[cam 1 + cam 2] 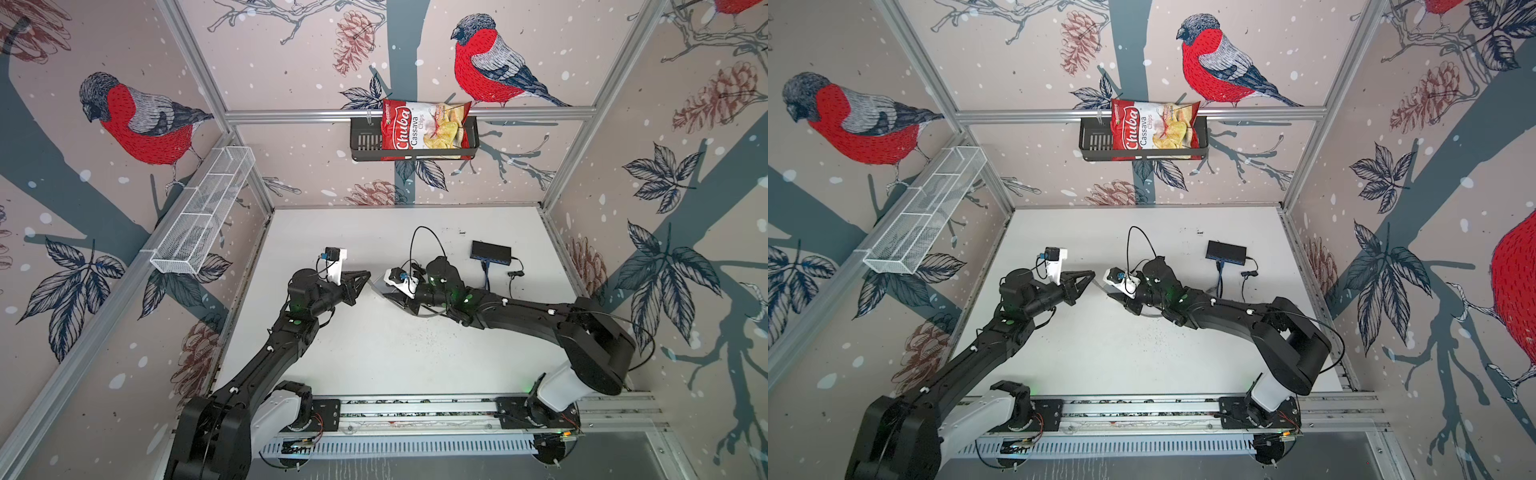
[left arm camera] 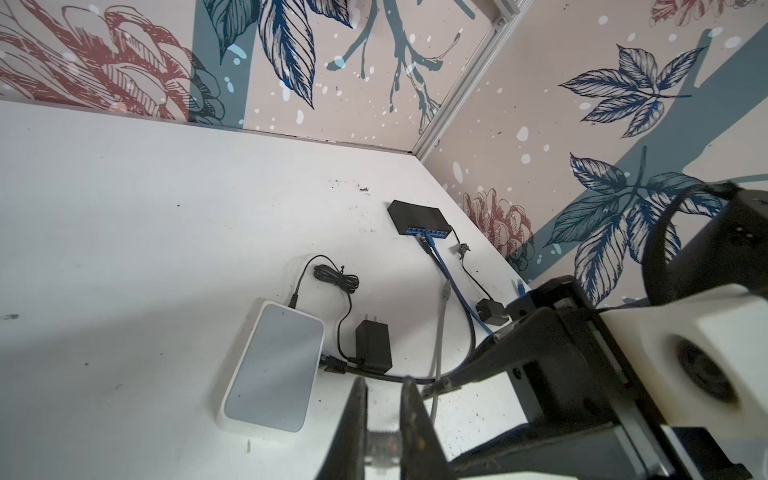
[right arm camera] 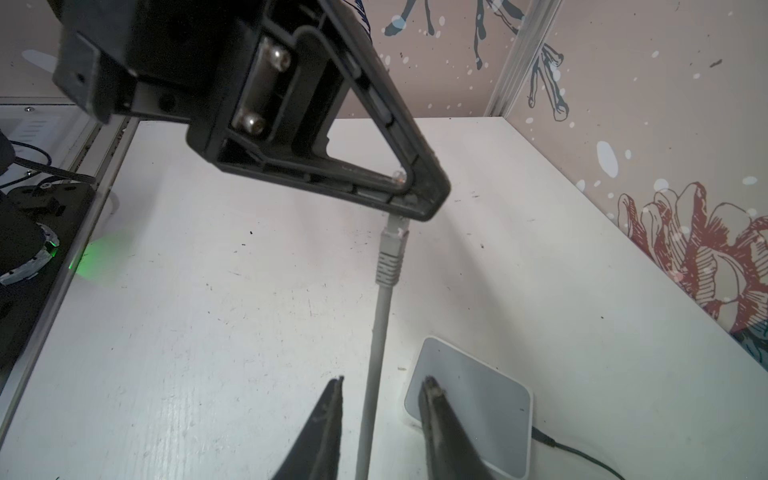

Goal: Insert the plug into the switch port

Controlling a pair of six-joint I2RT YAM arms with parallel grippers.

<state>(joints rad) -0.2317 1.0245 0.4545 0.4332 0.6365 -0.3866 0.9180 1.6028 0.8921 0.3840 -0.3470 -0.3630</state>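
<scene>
My left gripper [image 2: 384, 386] is shut on the clear plug [image 3: 398, 176] of a grey cable [image 3: 380, 324], with the grey boot [image 3: 390, 257] hanging just below its fingers. In both top views the left gripper [image 1: 368, 276] [image 1: 1092, 275] is held above mid-table. My right gripper [image 3: 384, 380] is open; the grey cable runs between its fingers without touching them. The right gripper [image 1: 384, 295] faces the left one closely. The black switch [image 1: 490, 250] [image 2: 417, 218] lies at the back right, with a blue cable [image 2: 453, 286] in its row of ports.
A white flat box with a grey top [image 2: 274, 365] [image 3: 469, 411] lies under the grippers, with a black cable and a power adapter [image 2: 374, 347] beside it. A black basket [image 1: 365, 141] holding a chips bag hangs on the back wall. A white wire shelf [image 1: 203, 212] is on the left wall.
</scene>
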